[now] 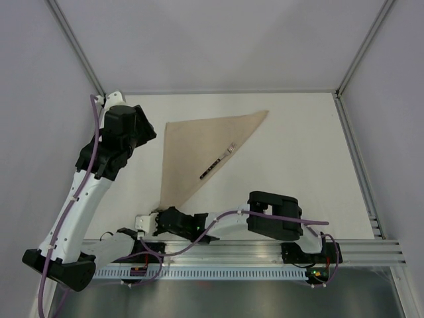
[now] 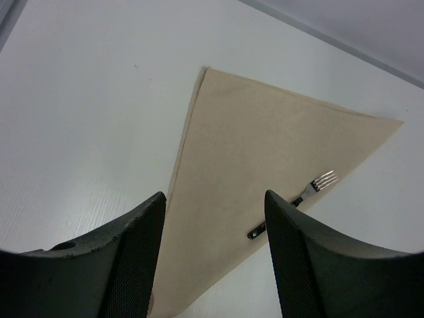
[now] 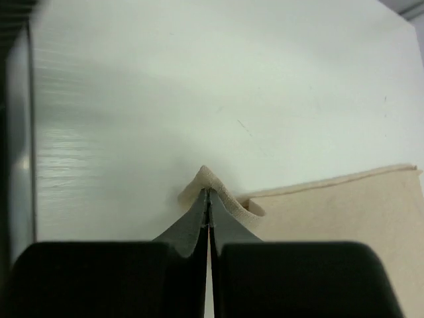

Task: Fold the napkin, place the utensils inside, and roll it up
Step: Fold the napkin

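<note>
White table point(image 1: 298, 165) | napkin point(image 1: 199, 142) folded triangle — near corner pinched in right claw point(image 3: 207, 193) | left claw point(image 2: 213, 196) spread above it

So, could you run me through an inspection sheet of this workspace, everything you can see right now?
Surface: white table, smooth.
Job's things: tan napkin folded into a triangle; fork lying on it along its long edge.
Clutter: nothing seen.
Grippers: left gripper open above the napkin, holding nothing; right gripper shut on the napkin's near corner.
Cables: purple cables run along both arms.
Surroundings: grey walls, metal frame posts, metal rail at the near edge.
</note>
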